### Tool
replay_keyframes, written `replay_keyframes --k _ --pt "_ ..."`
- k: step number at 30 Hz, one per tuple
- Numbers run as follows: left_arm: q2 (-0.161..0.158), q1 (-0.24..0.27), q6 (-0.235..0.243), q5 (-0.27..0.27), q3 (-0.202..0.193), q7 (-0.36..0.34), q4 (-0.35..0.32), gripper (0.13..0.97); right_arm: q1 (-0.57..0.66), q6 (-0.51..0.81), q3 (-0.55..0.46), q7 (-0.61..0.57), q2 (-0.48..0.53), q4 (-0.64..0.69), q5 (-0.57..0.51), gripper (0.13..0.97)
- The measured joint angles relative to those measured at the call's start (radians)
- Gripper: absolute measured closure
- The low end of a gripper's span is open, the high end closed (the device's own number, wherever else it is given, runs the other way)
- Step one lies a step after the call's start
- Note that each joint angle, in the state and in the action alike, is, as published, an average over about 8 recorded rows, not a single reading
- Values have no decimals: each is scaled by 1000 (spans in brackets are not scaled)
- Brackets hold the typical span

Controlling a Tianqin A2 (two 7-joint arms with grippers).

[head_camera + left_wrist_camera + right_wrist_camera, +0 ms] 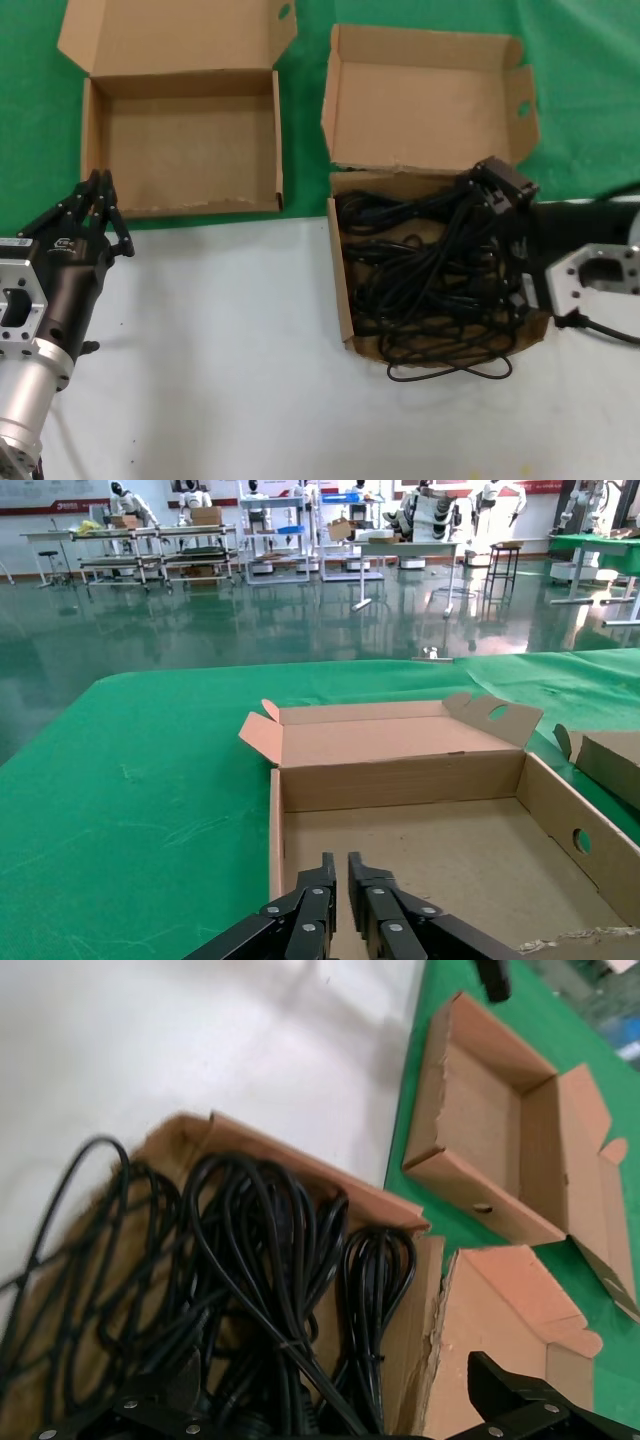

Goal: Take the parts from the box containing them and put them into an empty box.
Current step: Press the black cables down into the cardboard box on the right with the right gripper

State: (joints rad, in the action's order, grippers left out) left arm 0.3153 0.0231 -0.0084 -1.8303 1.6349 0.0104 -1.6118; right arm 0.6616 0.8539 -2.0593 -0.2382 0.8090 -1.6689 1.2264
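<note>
Altogether two boxes (pixel 185 150) (pixel 345 290), tangled cords (pixel 430 270).

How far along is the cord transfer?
Nothing moved yet: the wide box holds no cords, and the whole tangle of cords sits in the squarish box, one loop spilling over its near edge. In hand: the right claw is open over the far right corner of that pile, gripping nothing. The left claw waits shut by the wide box. All transfers remain.
</note>
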Motion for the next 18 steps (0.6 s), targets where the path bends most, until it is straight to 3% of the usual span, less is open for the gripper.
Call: replay_keyframes --k 10,18 --pt "0 0 0 0 0 0 0 935 62 19 -36 -28 -87 76 -94 183" --pt "0 0 0 0 0 0 0 951 68 19 -38 -38 -114 100 -119 301"
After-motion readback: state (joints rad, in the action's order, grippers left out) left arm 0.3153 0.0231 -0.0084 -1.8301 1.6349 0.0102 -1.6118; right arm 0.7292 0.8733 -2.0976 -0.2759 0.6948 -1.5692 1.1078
